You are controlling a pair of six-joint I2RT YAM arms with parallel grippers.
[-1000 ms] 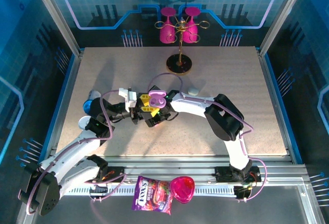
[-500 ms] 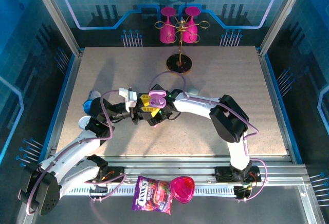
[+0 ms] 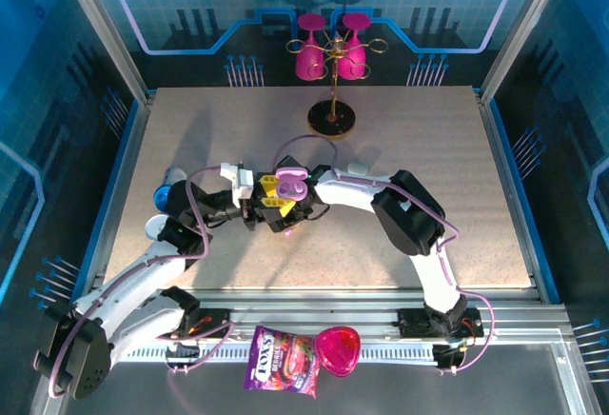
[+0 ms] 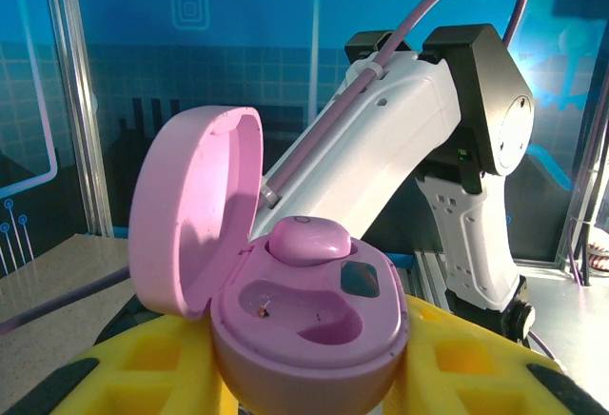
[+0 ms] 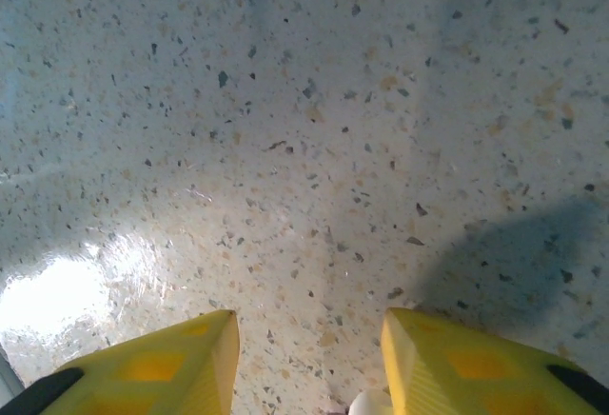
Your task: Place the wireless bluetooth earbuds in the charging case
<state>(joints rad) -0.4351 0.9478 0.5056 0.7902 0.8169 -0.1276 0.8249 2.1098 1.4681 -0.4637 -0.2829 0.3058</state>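
The left end effector (image 4: pixel 306 385) is clamped on the open lilac charging case (image 4: pixel 285 339), held above the worktop (image 5: pixel 304 148). One lilac earbud (image 4: pixel 309 241) sits in its rear well. The right end effector (image 5: pixel 309 363) hangs over the worktop, fingers apart.

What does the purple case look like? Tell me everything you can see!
The charging case is a smooth, rounded shell of lilac plastic, shaped like a pebble. Its hinged lid stands open, tipped up to the left in the left wrist view. One lilac earbud sits in the back hollow, and the front hollow is empty. The left gripper holds the case upright, its yellow fingers squeezing the base.
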